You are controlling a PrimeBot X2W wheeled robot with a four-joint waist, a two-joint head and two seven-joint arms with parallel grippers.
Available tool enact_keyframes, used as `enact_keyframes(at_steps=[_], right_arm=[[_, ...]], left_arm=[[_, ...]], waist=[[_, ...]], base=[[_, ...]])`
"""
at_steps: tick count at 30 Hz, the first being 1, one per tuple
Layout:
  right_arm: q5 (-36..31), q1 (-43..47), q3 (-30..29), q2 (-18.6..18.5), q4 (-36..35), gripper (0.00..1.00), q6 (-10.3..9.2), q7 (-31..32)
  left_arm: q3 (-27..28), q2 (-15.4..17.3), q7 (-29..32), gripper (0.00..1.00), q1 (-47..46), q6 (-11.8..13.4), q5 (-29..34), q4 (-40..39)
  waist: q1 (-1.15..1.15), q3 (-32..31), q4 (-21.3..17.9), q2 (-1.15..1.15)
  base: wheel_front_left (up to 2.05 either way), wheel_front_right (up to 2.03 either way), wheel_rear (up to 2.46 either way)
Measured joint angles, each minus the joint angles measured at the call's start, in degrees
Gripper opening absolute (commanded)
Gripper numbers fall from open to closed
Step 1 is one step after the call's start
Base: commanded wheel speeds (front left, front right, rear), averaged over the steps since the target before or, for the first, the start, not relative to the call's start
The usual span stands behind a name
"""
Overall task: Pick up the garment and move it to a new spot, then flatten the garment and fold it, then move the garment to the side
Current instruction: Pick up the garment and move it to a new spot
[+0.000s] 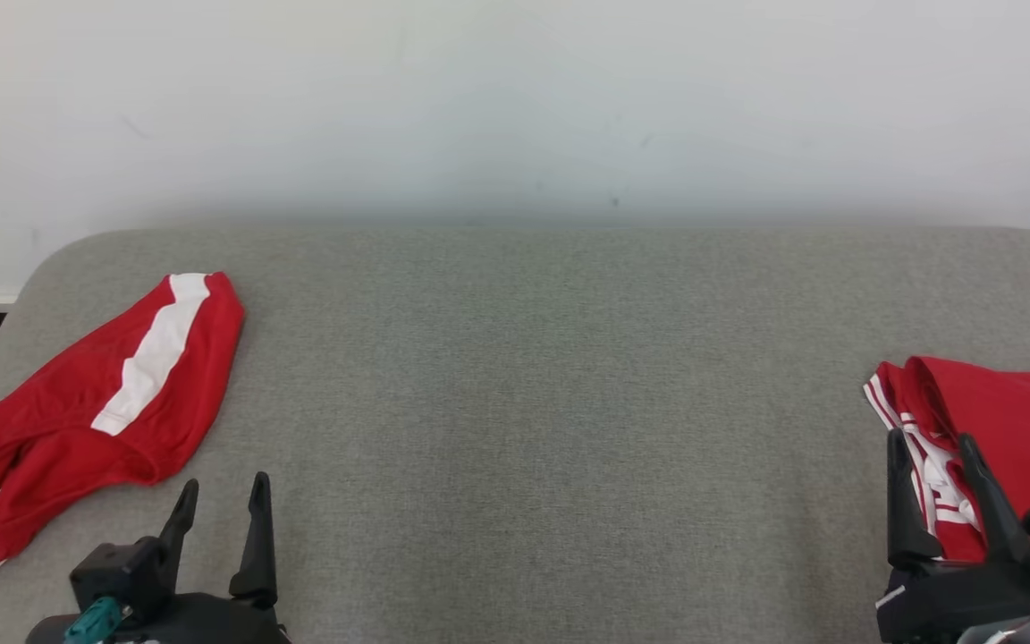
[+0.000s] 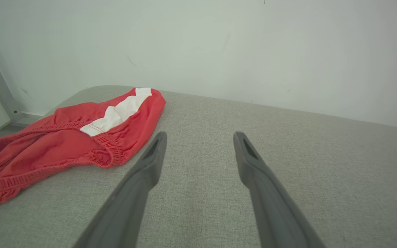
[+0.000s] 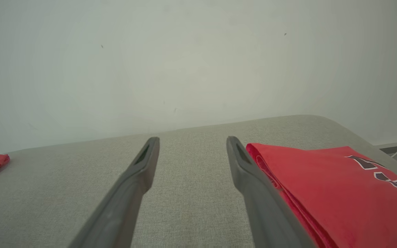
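The left gripper (image 1: 223,485) and right gripper (image 1: 931,438) both stand apart, empty. A folded shirt (image 1: 1016,420) lies on the bench (image 1: 551,402) at right, seemingly finished; crumpled shorts (image 1: 104,402) at left look untouched.

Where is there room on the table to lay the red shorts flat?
The wide middle of the gray table is bare, from the red shorts on the left to the folded red shirt on the right, back to the wall. Both side edges are crowded with clothes.

A grey fabric table (image 1: 515,376) meets a white wall (image 1: 515,107), a folded red jersey (image 1: 1025,420) lying at its right.
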Motion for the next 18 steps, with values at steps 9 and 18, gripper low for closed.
enact_keyframes(at_steps=[9, 18], right_arm=[[-0.09, 0.24, 1.7, 0.37, -0.52, 1.0, 0.09, -0.4], [-0.67, -4.62, 6.32, 1.02, 2.08, 1.0, 1.96, 1.11]], left_arm=[[0.14, 0.64, 1.03, 1.0, 0.31, 0.02, 0.62, -1.23], [3.33, 1.97, 1.29, 1.0, 5.36, 0.46, 2.16, -4.46]], waist=[[0.0, -0.4, 4.99, 0.0], [0.0, -0.95, 11.97, 0.0]], base=[[0.0, 0.0, 0.0], [0.0, 0.0, 0.0]])
